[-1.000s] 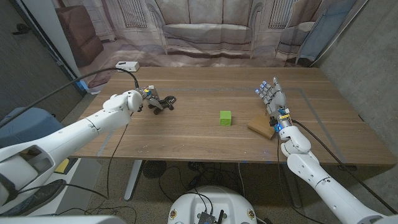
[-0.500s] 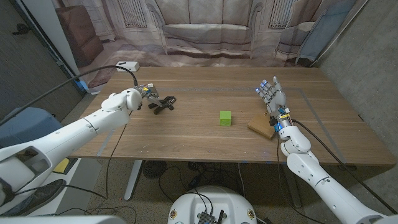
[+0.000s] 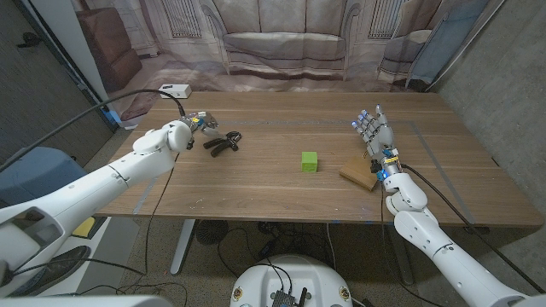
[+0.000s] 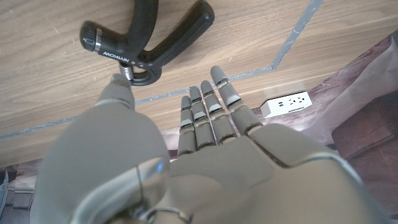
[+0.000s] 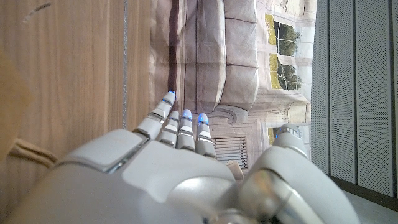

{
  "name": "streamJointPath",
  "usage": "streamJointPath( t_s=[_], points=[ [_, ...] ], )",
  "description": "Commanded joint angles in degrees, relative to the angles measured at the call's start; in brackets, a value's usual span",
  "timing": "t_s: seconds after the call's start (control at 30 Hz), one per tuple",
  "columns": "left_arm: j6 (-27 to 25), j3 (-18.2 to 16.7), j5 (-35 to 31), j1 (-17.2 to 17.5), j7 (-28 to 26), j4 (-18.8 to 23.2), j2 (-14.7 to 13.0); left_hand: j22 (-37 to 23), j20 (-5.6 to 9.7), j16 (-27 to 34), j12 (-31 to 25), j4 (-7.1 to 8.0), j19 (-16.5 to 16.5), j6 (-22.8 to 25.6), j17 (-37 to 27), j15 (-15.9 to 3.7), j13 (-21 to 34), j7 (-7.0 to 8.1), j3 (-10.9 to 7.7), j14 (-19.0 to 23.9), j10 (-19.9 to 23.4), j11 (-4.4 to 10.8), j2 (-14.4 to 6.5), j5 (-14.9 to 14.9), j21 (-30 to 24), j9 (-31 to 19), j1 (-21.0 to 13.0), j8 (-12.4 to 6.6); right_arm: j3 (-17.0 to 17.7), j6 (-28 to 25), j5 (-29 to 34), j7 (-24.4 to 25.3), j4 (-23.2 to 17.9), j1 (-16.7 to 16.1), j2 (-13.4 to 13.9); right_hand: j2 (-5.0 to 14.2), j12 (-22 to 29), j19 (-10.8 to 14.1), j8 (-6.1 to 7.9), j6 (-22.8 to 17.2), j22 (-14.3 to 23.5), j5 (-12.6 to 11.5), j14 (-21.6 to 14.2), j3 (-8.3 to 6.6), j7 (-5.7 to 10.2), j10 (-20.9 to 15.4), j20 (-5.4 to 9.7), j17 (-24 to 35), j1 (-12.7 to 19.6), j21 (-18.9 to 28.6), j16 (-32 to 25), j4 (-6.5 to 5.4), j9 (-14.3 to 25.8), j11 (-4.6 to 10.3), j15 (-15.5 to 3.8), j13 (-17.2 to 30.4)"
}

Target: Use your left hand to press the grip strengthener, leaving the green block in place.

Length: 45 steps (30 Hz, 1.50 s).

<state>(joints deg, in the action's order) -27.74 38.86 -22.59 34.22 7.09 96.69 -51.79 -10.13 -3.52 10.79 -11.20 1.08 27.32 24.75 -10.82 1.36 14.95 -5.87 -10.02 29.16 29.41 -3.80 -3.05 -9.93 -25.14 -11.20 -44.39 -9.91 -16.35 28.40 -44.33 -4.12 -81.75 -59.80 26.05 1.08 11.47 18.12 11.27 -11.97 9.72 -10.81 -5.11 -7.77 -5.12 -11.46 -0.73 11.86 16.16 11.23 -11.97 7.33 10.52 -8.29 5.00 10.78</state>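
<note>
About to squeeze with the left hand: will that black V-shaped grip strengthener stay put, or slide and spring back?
The black V-shaped grip strengthener lies loose on the smooth wooden table, so a sideways push would probably slide it. Its exposed coil spring suggests the handles will resist and reopen. The left hand is open beside it, so nothing steadies it yet.

Both arms wear smooth white rounded shells with dark seams at the joints; the left hand is grey with segmented fingers, and the right hand shows blue-lit fingertips
</note>
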Motion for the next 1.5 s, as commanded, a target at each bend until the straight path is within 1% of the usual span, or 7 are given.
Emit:
streamJointPath(
  t_s=[0.03, 0.4, 0.53, 0.7, 0.83, 1.3, 1.5],
  points=[
    [0.85, -3.23, 5.40, 2.34, -0.28, 3.59, -1.46, -0.10, -0.75, -0.49, 0.38, 1.78, -1.88, -2.20, -0.11, 0.86, -0.41, -0.48, 1.00, -2.82, -2.55, -0.92, -0.44, -0.17, 1.51, 0.02, 3.64, -0.32, 0.20, 0.36, -0.71, -0.95, 0.44, 0.04, -0.03, 0.24, -0.08, 0.61, -0.10, -0.33, 0.12, 0.12, -0.35, 0.05, -0.12, -0.32, 0.06, 0.09, 0.47, -0.11, 0.14, 0.17, 0.27, -0.05, -0.01, 0.24],
    [4.51, -9.33, 11.39, 8.85, -10.07, 6.63, -1.40, -0.11, -1.82, -0.44, 0.36, 4.69, -4.64, -5.23, -0.06, 2.51, -1.23, -0.96, 3.92, -6.35, -5.83, -2.10, 0.60, -0.51, 4.00, 0.23, 10.28, -0.34, -0.11, 1.27, -0.94, -2.38, 1.79, 0.95, -0.81, 0.21, -0.05, 0.70, -0.05, -0.47, 0.12, 0.13, -0.34, 0.10, -0.46, -0.38, 0.21, 0.10, 0.45, -0.09, 0.14, 0.16, 0.27, -0.06, -0.10, 0.25],
    [8.70, -12.21, 14.61, 12.11, -15.49, 6.32, -0.11, -0.12, -2.00, -0.31, 0.24, 5.35, -4.88, -5.64, -0.08, 2.85, -1.38, -1.10, 4.53, -6.67, -6.12, -2.63, 0.71, -0.67, 4.36, 0.28, 11.69, -0.38, -0.04, 1.51, -0.97, -2.31, 1.76, 0.76, -0.91, 0.22, -0.04, 0.70, -0.05, -0.49, 0.12, 0.13, -0.34, 0.12, -0.49, -0.41, 0.20, 0.10, 0.45, -0.10, 0.14, 0.15, 0.27, -0.03, -0.14, 0.25],
    [15.44, -14.84, 19.81, 14.22, -18.29, 4.08, 1.78, -0.15, -2.13, -0.24, 0.15, 5.87, -5.11, -5.78, -0.09, 3.08, -1.49, -1.24, 5.02, -6.91, -6.27, -2.90, 0.79, -0.79, 4.64, 0.31, 12.80, -0.45, 0.00, 1.79, -0.94, -2.40, 1.86, 0.67, -0.97, 0.21, -0.02, 0.71, 0.02, -0.65, 0.11, 0.14, -0.38, 0.15, -0.58, -0.45, 0.22, 0.11, 0.42, -0.10, 0.12, 0.13, 0.27, 0.07, -0.05, 0.25],
    [19.71, -15.45, 22.31, 14.58, -19.44, 2.22, 3.39, -0.18, -2.29, -0.12, -0.04, 6.47, -5.22, -5.34, -0.10, 3.24, -1.62, -1.45, 5.64, -7.05, -6.18, -3.20, 0.91, -0.94, 4.89, 0.35, 14.14, -0.72, -0.05, 2.09, -0.77, -2.45, 2.07, 0.76, -1.09, 0.26, 0.07, 0.69, 1.24, -4.03, 0.11, 0.13, -0.39, 0.23, -0.73, -0.69, 0.24, 0.13, 0.36, -0.13, 0.12, 0.06, 0.38, 0.03, -0.06, 0.27],
    [34.04, -17.42, 28.89, 16.81, -23.58, -2.68, 9.24, -0.24, -2.41, 0.07, -0.22, 7.78, -5.92, -4.79, -0.11, 3.38, -2.04, -1.07, 7.28, -7.73, -6.72, -3.31, 0.98, -1.49, 5.85, 0.49, 17.77, -1.01, -0.18, 2.96, -0.02, -2.71, 2.31, 1.10, -1.01, 0.21, 0.08, 0.74, 0.67, -3.10, 0.11, 0.14, -0.43, 0.32, -1.00, -0.77, 0.38, 0.13, 0.32, -0.13, 0.11, 0.04, 0.41, -0.03, -0.08, 0.28],
    [39.11, -17.75, 33.48, 17.05, -21.25, -5.03, 11.50, -0.25, -2.29, 0.06, -0.26, 7.87, -5.98, -4.75, -0.09, 3.28, -2.13, -0.95, 7.46, -7.90, -6.78, -3.18, 0.85, -1.59, 6.03, 0.52, 18.26, -1.00, -0.12, 2.61, 0.13, -2.65, 1.74, 0.79, -0.36, 0.18, 0.09, 0.75, 0.60, -3.04, 0.11, 0.14, -0.45, 0.38, -0.89, -0.83, 0.36, 0.15, 0.22, -0.13, 0.10, -0.01, 0.40, 0.01, -0.07, 0.28]
  ],
)
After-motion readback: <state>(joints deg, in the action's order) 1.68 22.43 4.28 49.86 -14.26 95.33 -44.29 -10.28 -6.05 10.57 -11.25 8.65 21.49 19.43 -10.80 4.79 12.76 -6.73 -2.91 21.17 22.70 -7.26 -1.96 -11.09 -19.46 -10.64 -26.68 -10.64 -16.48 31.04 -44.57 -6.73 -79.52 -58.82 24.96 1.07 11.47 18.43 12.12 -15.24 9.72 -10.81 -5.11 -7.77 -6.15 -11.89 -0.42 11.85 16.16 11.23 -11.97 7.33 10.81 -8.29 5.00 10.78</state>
